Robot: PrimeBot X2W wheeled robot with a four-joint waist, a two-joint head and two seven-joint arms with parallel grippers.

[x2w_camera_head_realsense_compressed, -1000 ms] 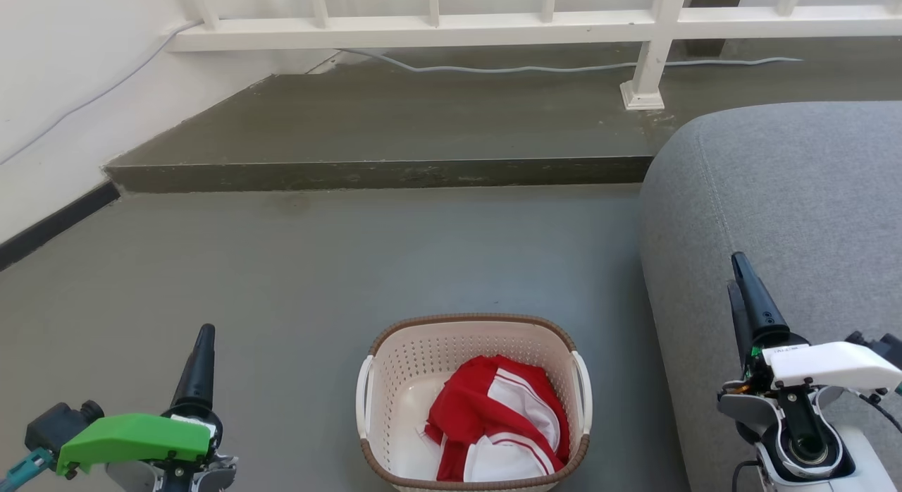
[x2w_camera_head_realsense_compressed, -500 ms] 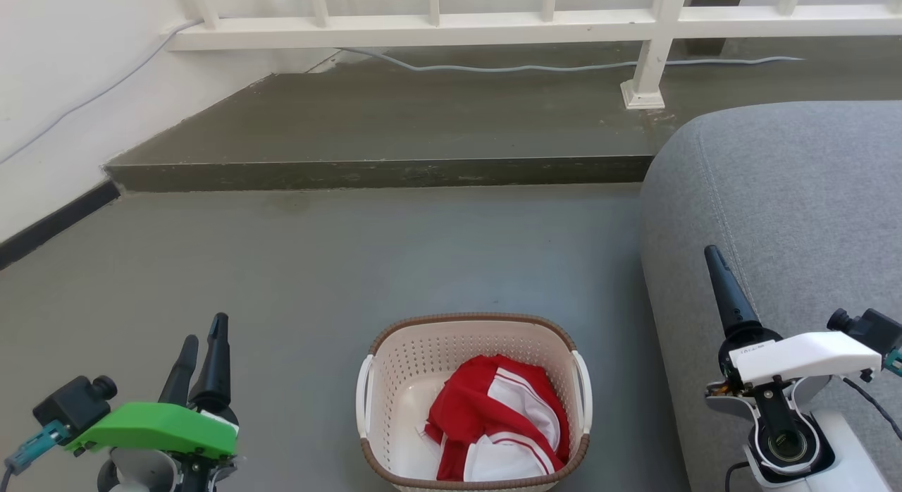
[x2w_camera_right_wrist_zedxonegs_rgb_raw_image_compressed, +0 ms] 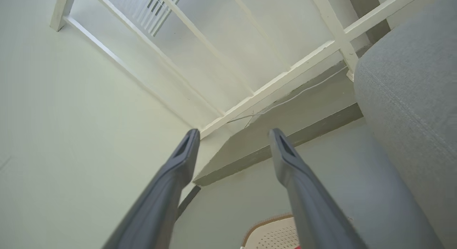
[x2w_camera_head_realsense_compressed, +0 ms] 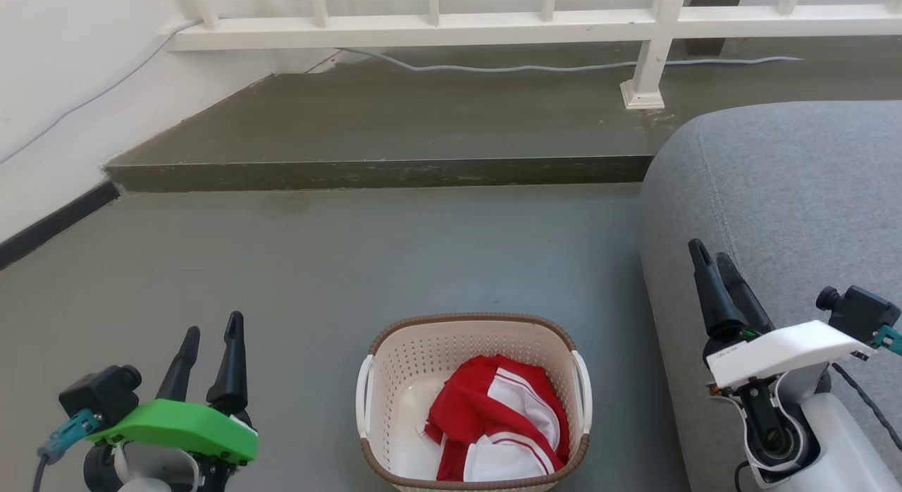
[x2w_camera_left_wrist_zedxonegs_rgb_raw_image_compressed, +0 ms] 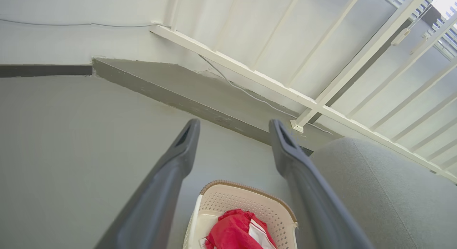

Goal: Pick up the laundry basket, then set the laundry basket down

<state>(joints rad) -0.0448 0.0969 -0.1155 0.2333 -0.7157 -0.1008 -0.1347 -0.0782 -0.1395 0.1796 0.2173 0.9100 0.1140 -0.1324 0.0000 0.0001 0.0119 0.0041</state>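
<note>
A grey floor (x2w_camera_head_realsense_compressed: 352, 252) meets a grey sofa (x2w_camera_head_realsense_compressed: 789, 196) on the right. The laundry basket (x2w_camera_head_realsense_compressed: 423, 358) stands on the floor at the near centre, between the two grippers and well apart from both. The left gripper (x2w_camera_head_realsense_compressed: 213, 323) and right gripper (x2w_camera_head_realsense_compressed: 709, 250) each have their fingers parted and hold nothing. A red and white garment (x2w_camera_head_realsense_compressed: 500, 414) lies in the basket. What may be a label (x2w_camera_head_realsense_compressed: 731, 350) on the right gripper is too small to read.

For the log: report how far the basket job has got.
Done: nothing; the basket sits on the floor. In hand: left gripper and right gripper are open on either side, apart from it. Left: grip the handles, lift, set down.
</note>
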